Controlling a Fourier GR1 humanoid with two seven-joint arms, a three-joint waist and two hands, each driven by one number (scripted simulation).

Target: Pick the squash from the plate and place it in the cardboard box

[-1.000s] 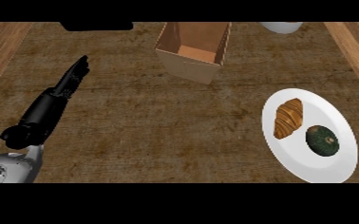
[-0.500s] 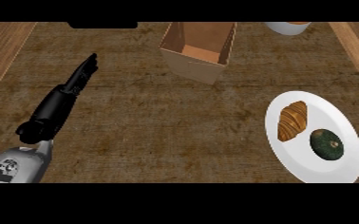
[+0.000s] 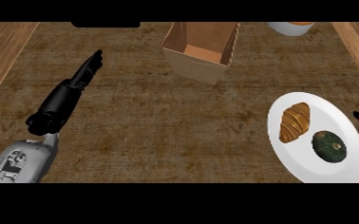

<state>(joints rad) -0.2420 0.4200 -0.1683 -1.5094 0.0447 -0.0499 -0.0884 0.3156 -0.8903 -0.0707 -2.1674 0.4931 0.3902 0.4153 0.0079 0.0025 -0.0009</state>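
Note:
A dark green round squash (image 3: 329, 145) lies on the white plate (image 3: 298, 155) at the right, beside a golden croissant (image 3: 294, 121). The open cardboard box (image 3: 202, 50) stands at the top centre, tilted, with its inside bare. My left hand (image 3: 85, 72) stretches up the left side of the counter, fingers straight and holding nothing, far from both the plate and the box. My right hand just shows at the far right edge of the head view.
A white bowl (image 3: 289, 27) sits at the top right edge. A dark flat object (image 3: 105, 24) lies at the top left. Lighter wooden strips (image 3: 14, 45) border the brown counter on both sides.
The view has shifted a little: the plate and box sit slightly further right and lower. My left arm has moved up and to the right, fingers still straight.

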